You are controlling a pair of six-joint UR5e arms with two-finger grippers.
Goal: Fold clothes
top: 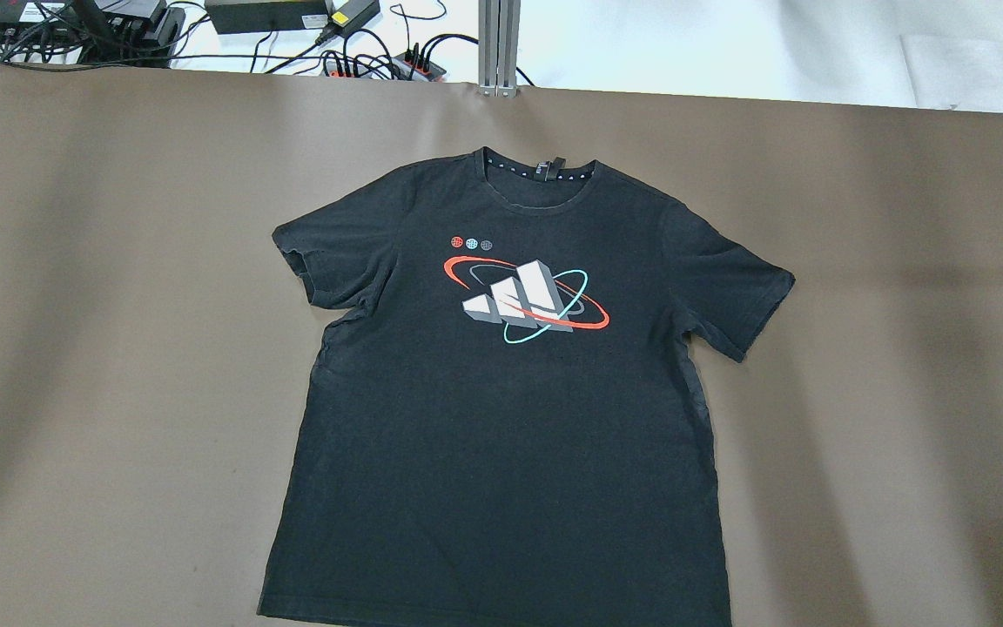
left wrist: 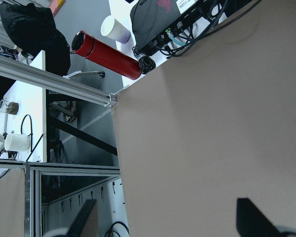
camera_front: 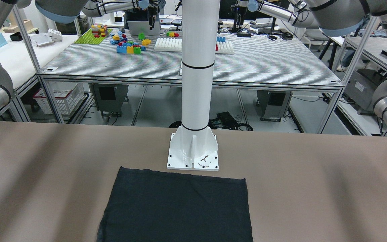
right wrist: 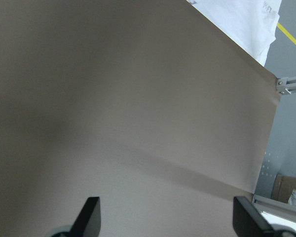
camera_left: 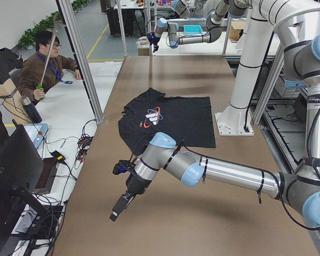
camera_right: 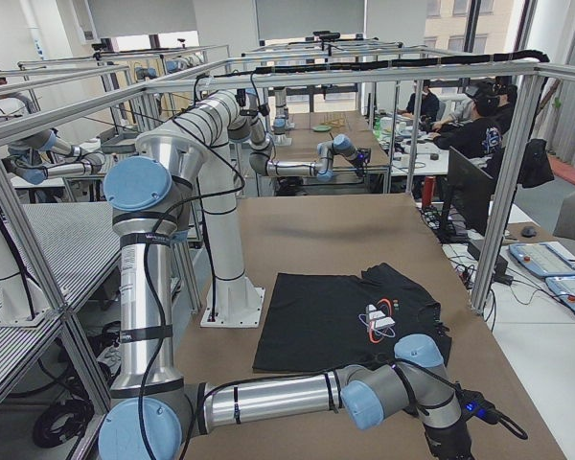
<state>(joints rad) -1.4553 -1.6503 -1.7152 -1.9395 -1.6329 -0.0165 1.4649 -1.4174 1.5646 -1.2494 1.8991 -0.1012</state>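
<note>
We see the left tool (left wrist: 170, 219) hanging over the brown tabletop (top: 118, 348) near its edge, fingers spread wide and empty. In the middle, the black t-shirt (top: 501, 418) lies flat, print up, collar away from the robot, hem right by the white pole base (camera_front: 192, 151). Over on the right, the right tool (right wrist: 167, 215) is spread wide too, empty above the tabletop.

"HUAWEI" across the back of the dark monitor (camera_left: 13, 176)
</note>
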